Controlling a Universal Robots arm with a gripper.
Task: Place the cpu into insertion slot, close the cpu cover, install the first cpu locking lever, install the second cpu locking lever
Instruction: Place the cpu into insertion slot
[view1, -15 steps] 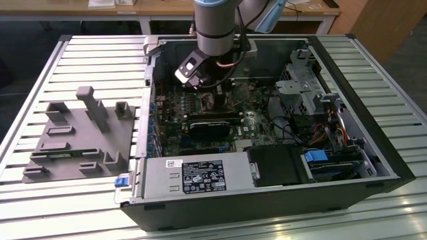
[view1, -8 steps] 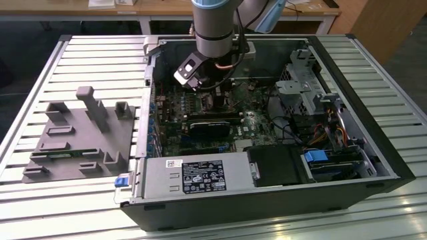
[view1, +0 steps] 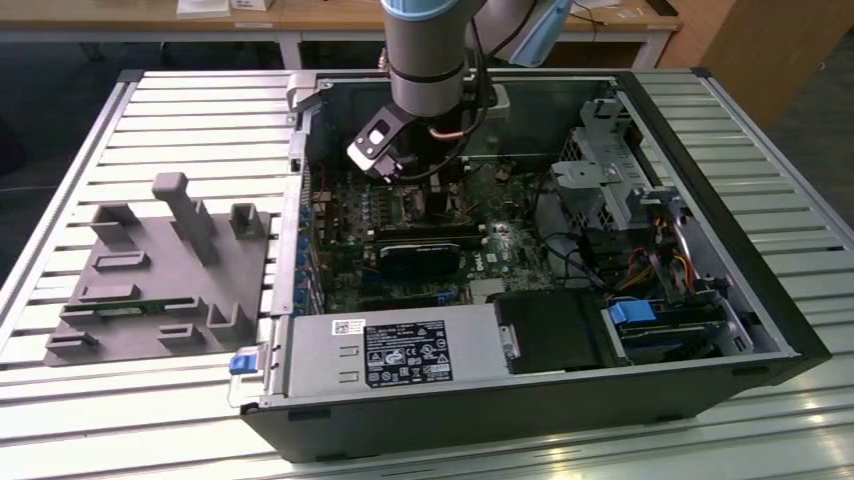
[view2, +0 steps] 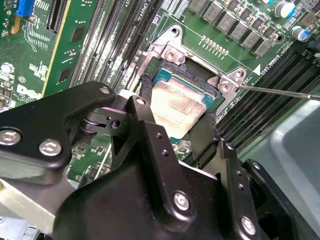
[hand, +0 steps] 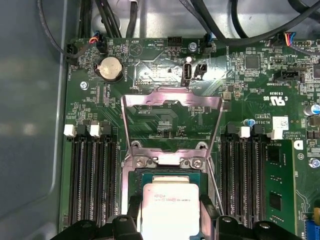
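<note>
Gripping the cpu (view2: 175, 102) by two opposite edges, the gripper (view2: 177, 114) hangs low inside the open case (view1: 747, 330), over the middle of the board (hand: 165, 120). Both black fingers (view2: 145, 100) press against the chip, so I would call the jaws closed on it.

The cpu lies right over the slot (hand: 170, 173), whose dark frame shows around it in both wrist views. I cannot tell whether it is fully seated or a little above the contacts. The slot itself sits between the two banks of memory slots (hand: 92, 175). The cover (hand: 172, 97) stands open on its hinge at the slot's edge that faces the coin battery (hand: 110, 68), and a thin lever (view2: 280, 92) sticks out free beside the slot.

By my judgement the first step, placing the chip, is in hand, and the cover and both levers are not yet done. This placing calls for a chip held level and square with the frame, with no push from the side.

On writing: the chip's face carries faint print, the board has white lettering, and a white label (view1: 407, 350) sits on the power supply (view1: 320, 365) at the case's near edge. I cannot make out any of it with certainty.
</note>
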